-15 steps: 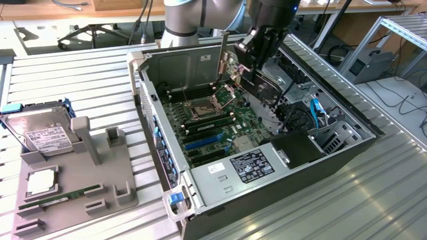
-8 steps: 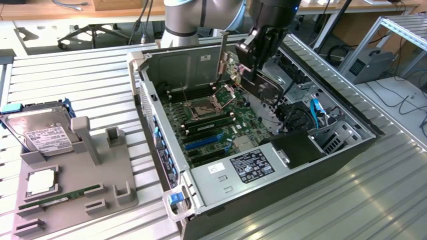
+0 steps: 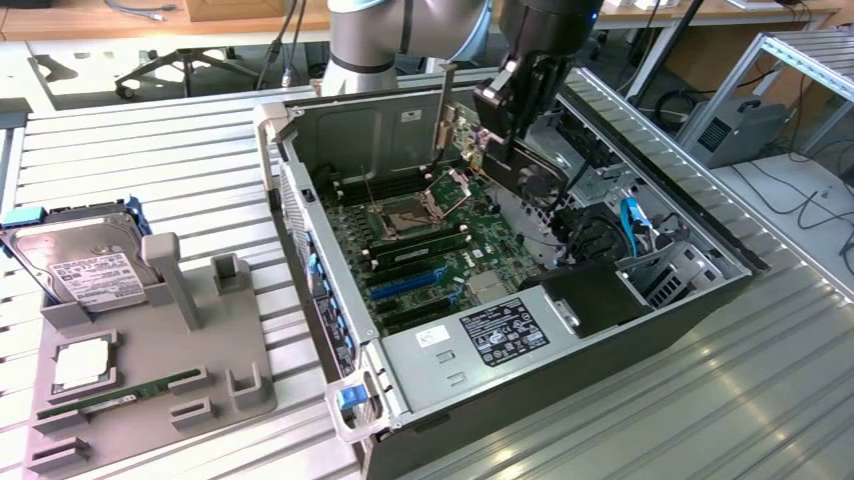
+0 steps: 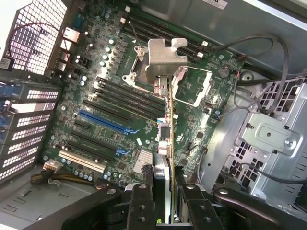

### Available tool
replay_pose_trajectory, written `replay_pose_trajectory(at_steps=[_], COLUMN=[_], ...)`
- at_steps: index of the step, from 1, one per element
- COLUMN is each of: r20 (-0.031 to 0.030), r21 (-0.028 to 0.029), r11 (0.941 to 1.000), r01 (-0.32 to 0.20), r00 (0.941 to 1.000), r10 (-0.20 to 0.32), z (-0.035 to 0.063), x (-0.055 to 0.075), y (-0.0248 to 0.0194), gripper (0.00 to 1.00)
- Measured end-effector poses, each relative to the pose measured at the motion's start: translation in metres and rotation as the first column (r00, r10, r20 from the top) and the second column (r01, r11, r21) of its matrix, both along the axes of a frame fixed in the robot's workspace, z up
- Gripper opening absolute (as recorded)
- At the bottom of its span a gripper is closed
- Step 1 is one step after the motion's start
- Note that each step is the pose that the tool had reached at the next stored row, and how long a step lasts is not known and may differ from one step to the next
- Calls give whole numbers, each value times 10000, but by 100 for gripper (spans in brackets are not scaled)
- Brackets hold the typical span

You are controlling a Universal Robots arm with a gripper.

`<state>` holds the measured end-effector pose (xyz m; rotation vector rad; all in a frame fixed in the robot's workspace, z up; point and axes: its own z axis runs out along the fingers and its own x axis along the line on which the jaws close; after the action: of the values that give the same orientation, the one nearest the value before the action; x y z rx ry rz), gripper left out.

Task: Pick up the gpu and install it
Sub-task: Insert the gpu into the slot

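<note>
**End effector and load.** One end effector (image 4: 167,199), with two dark fingers (image 4: 140,206) partly closed, clamps the single gpu (image 3: 527,178) by its long edge. The card is a slim black rectangle with a rounded cooler on its face. It hangs on edge inside the open computer case (image 3: 441,375), above the motherboard (image 3: 441,250). Its one pale, bent metal bracket (image 4: 162,60) points toward the case's far wall. In the wrist view the card is seen edge-on, crossing above the processor socket (image 3: 400,220).

**Case interior.** The case is one grey sheet-metal box lying open side up. It holds one green board studded with small round capacitors, a square socket with a metal frame, a long blue slot (image 3: 400,287) among black ones, and a black-labelled power supply (image 3: 501,333).

**Holder.** On the exterior view's left sits one grey moulded holder (image 3: 160,350). It carries one silver hard drive (image 3: 87,265) with a white label, one narrow green memory stick (image 3: 114,397) and one square processor chip (image 3: 83,365).

**Surroundings.** Case and holder rest on a surface (image 3: 160,170) of ribbed aluminium slats. One grey arm (image 3: 367,40) stands beyond the case. A metal frame (image 3: 801,60) and loose cables occupy the room on the exterior view's right.
</note>
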<state>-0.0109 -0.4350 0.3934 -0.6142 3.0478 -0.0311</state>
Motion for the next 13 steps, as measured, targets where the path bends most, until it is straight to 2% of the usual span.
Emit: replay_pose_trajectory(at_steps=[13], r20=[0], r21=[0], r11=[9989], r01=[-467], r00=[9989], r10=[467], z=[0], x=[20], y=[0], gripper=[27])
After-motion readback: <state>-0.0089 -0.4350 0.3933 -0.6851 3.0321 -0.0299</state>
